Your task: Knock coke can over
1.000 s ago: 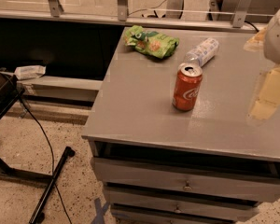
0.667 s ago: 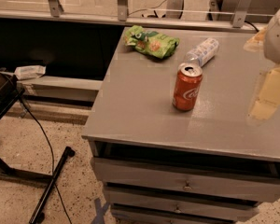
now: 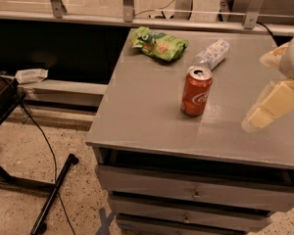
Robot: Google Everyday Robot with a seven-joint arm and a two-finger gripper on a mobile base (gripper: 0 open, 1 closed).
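The coke can (image 3: 196,91), red-orange with white script and a silver top, stands upright near the middle of the grey cabinet top (image 3: 147,106). My gripper (image 3: 255,93) comes in from the right edge of the view, to the right of the can and apart from it. Its pale yellow fingers (image 3: 274,104) are spread and hold nothing. The rest of the arm is out of view.
A clear plastic bottle with a white label (image 3: 211,54) lies just behind the can. A green snack bag (image 3: 159,43) lies at the back left of the top. The cabinet has drawers below (image 3: 196,195). A black stand and cable (image 3: 49,190) are on the floor at left.
My gripper has shifted slightly down and to the left, toward the can. The can still stands upright in the same place.
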